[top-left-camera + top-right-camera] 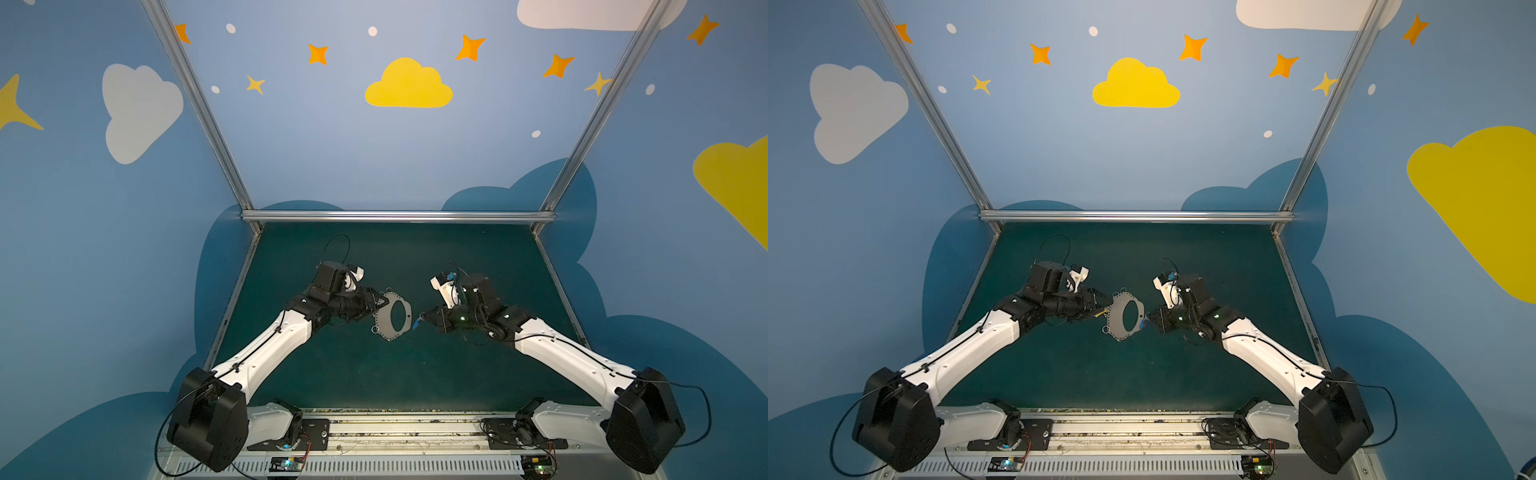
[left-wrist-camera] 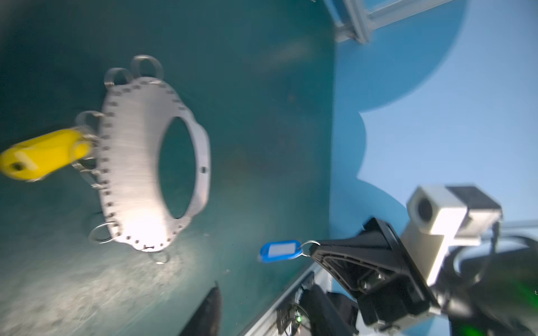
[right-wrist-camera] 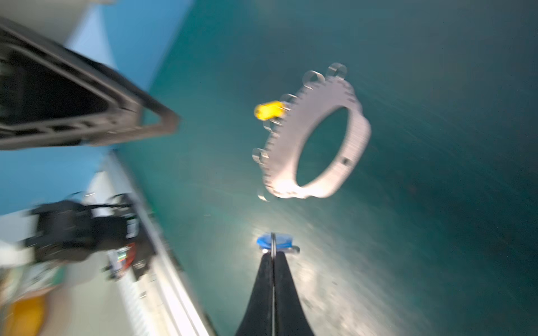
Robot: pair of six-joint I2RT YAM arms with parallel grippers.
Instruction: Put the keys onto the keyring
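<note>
Currently on key two: the yellow-tagged key (image 2: 43, 155), a small silver key on an oblong yellow plastic tag, looks already hung on the edge of the keyring (image 2: 131, 163), a flat grey metal plate with a large oval hole, lying on the green mat (image 1: 374, 374). The right gripper (image 3: 273, 256) is pinched tight on the ring end of the blue-tagged key (image 2: 280, 250), with an oblong blue plastic tag, just beside the plate and not touching it in the wrist views. The left gripper (image 1: 378, 305) sits at the plate's opposite edge; whether it is spread or gripping is unclear. Next move probably needs the plate steadied and the blue key lined up with a free split ring (image 2: 100, 233). Fine alignment.
</note>
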